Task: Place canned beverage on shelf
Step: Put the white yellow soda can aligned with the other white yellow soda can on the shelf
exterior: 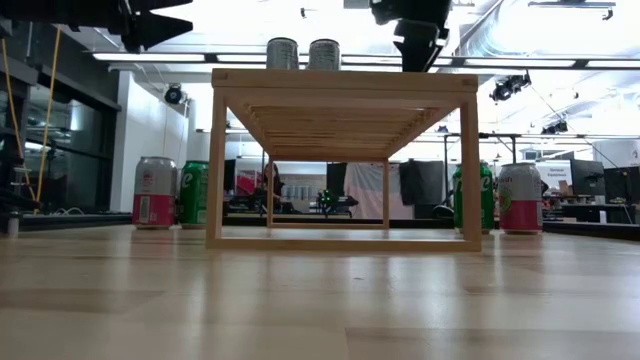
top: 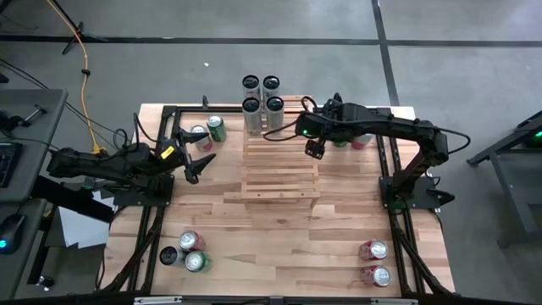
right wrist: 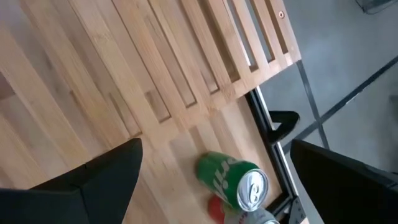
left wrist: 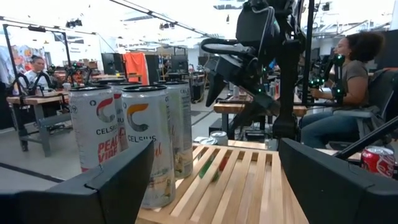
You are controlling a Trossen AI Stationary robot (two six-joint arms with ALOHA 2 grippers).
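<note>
A: Layout? Shelf first.

B: The shelf (top: 280,174) sits mid-table, and four tall cans (top: 261,103) are grouped on its top at the far left, I'd guess to leave the rest free.

A: Arms?

B: I've got the right gripper (top: 315,149) off the shelf's right edge, jaws wide, holding nothing. The green can (right wrist: 233,180) stands on the table right under it, likely my next pick.

A: Left one?

B: The left gripper (top: 196,165) waits left of the shelf, jaws spread, empty. A green can (top: 216,128) and a pink can (top: 198,135) stand near it.
</note>
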